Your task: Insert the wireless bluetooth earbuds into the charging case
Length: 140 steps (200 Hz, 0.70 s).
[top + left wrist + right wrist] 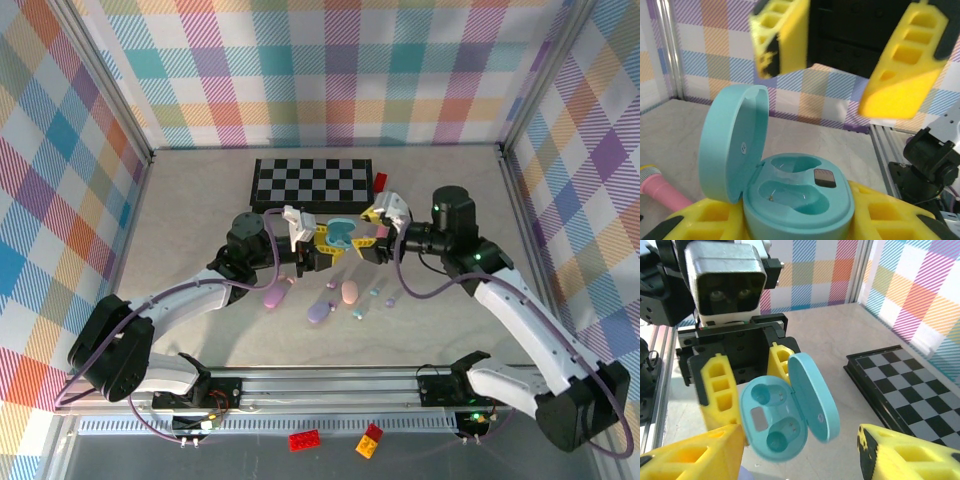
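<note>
My left gripper (325, 240) is shut on an open teal charging case (341, 233), held above the table with its lid (730, 140) swung up. In the left wrist view the case body (797, 192) sits between the yellow fingers (890, 215), and both wells are empty. My right gripper (372, 238) faces it, open, with nothing between its fingers (690, 455); the case (775, 415) hangs just beyond them. Tiny earbuds lie on the table below, among them a teal one (357, 314) and a lilac one (390, 300).
A chessboard (313, 183) lies at the back, just behind both grippers. A pink oval case (349, 291) and a lilac one (318, 312) rest among the buds. A long pink stick (660, 187) lies just behind the right gripper. Toy bricks (305, 440) sit in front of the front rail.
</note>
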Available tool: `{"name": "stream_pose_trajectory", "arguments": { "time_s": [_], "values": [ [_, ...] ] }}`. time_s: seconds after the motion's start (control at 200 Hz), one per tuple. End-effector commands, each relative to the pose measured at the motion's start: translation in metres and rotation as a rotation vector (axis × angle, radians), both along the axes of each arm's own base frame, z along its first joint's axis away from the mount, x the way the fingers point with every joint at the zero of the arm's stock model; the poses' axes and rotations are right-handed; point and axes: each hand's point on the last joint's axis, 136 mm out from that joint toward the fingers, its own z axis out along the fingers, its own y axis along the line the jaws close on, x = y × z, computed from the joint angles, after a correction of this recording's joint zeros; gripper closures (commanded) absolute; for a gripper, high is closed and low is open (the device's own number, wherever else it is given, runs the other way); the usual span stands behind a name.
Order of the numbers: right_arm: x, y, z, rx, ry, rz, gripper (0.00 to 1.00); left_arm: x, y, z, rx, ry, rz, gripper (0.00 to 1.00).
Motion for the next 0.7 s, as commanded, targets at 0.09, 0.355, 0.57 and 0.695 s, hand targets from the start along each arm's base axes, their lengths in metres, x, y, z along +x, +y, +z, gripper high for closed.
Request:
{"name": "stream_pose_trajectory", "arguments": {
  "time_s": [0.09, 0.355, 0.57, 0.695],
  "values": [
    [0.001, -0.021, 0.023, 0.175, 0.011, -0.110, 0.39, 0.012, 0.009, 0.012, -0.088, -0.015, 0.038, 0.64],
    [0.031, -0.076, -0.033, 0.329, 0.321, -0.534, 0.33, 0.023, 0.022, 0.020, -0.117, -0.024, 0.078, 0.64],
    [0.021, -0.072, -0.116, 0.247, 0.795, -0.626, 0.43, 0.034, 0.036, 0.029, -0.180, -0.019, 0.103, 0.64],
    [0.005, -0.052, -0.160, 0.184, 1.017, -0.548, 0.44, 0.041, 0.043, 0.033, -0.187, -0.029, 0.122, 0.64]
  ]
}}
